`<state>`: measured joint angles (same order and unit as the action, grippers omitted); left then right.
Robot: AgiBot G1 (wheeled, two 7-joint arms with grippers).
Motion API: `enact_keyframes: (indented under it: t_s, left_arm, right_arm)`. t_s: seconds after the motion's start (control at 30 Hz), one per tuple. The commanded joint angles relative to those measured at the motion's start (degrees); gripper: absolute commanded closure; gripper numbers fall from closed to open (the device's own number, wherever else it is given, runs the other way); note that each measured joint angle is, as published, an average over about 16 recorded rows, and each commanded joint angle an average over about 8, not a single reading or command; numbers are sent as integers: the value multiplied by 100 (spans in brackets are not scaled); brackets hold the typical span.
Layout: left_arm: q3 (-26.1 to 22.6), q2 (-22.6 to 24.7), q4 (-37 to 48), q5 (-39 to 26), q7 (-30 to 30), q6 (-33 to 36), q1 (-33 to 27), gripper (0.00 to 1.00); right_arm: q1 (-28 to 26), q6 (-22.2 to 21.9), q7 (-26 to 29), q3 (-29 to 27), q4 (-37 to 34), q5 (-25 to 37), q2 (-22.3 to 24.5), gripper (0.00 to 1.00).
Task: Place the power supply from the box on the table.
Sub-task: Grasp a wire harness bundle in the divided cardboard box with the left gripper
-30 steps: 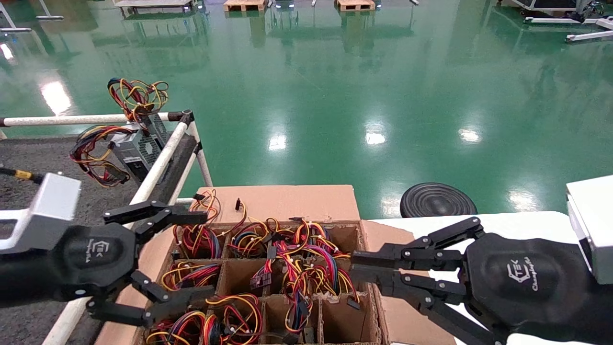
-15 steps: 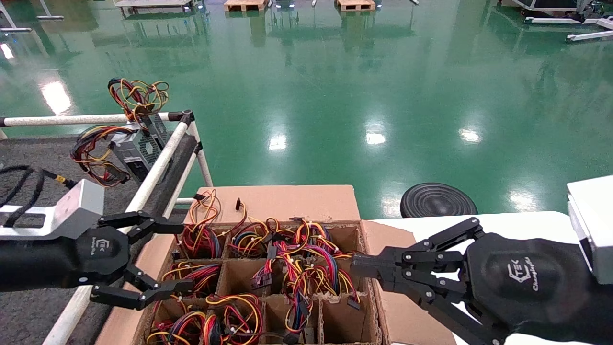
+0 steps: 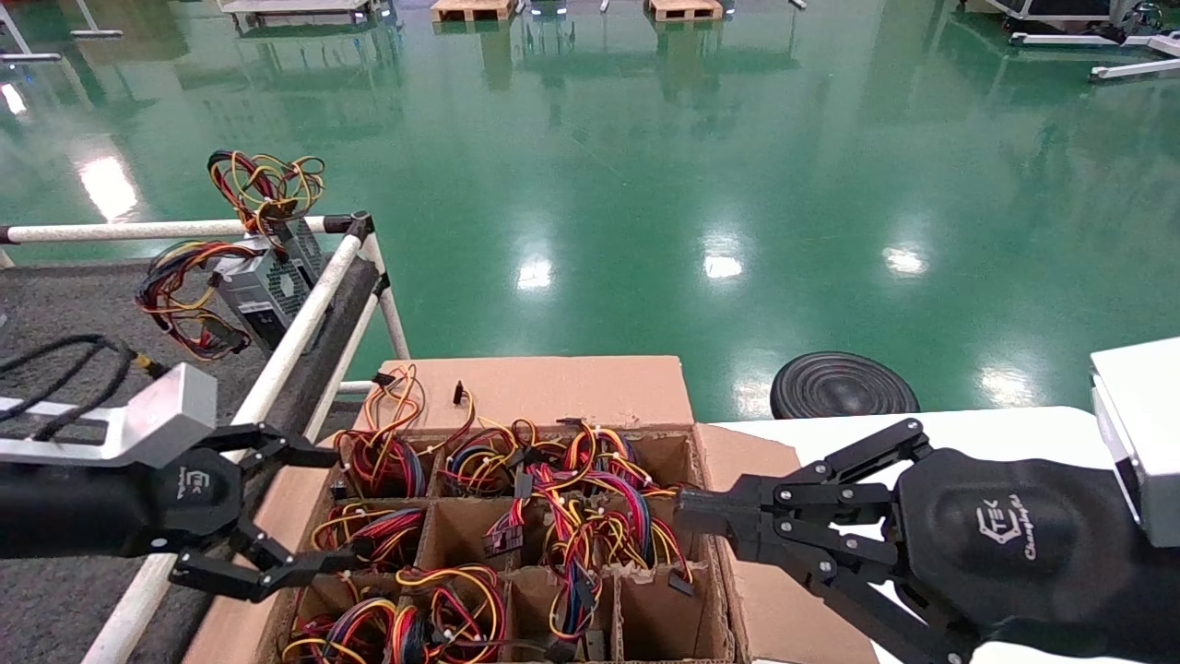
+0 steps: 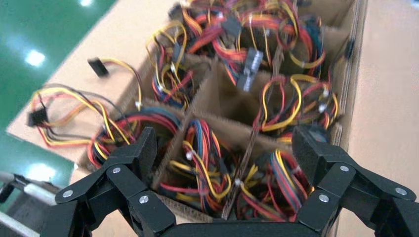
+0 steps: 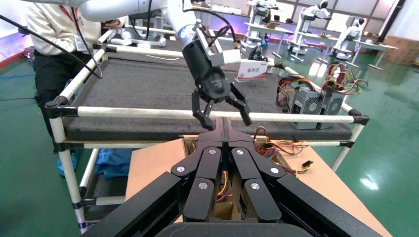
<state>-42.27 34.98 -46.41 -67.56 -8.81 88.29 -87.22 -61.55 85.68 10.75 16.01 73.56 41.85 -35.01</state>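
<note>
L gripper (image 3: pixel 318 507) hangs over the left edge of the cardboard box (image 3: pixel 553 387), jaws spread wide, nothing between them; the left wrist view shows its two fingers (image 4: pixel 143 153) apart above cells stuffed w/ red, yellow, orange and black wire bundles (image 4: pixel 207 168). R gripper (image 3: pixel 687 516) sits at the box's right rim, jaws pressed together w/ nothing in them, the arm stretched over the white tabletop (image 3: pixel 996 424). Box cells show mostly cables from the head view; can't make out the metal cases under them. Two power supplies (image 3: pixel 263 286) already stand on the dark grey table (image 3: pixel 55 304), at its far corner just inside the white tube rail (image 3: pixel 304 314), wires looping up over them. A black round disc (image 3: pixel 839 385) lies on the green floor beyond the box.
</note>
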Motion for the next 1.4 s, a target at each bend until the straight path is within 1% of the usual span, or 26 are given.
enact_keyframes:
  t_s: [0.03, 0.33, 0.53, 0.97, 1.4]
  left_arm:
    - [-148, 23, 58, -79, 35, 16, -112, 0]
    - [-784, 147, 289, -168, 119, 81, -528, 0]
    - [-1067, 216, 438, -118, 198, 113, -671, 0]
    - [-1433, 380, 871, 17, 532, 171, -774, 0]
    - [-1627, 514, 1341, 130, 878, 222, -850, 0]
  right_arm:
    - [0, 0, 0, 0, 0, 0, 0, 100]
    - [0, 0, 0, 0, 0, 0, 0, 100]
    - [0, 0, 0, 0, 0, 0, 0, 100]
    - [0, 0, 0, 0, 0, 0, 0, 100]
    - [0, 0, 0, 0, 0, 0, 0, 100]
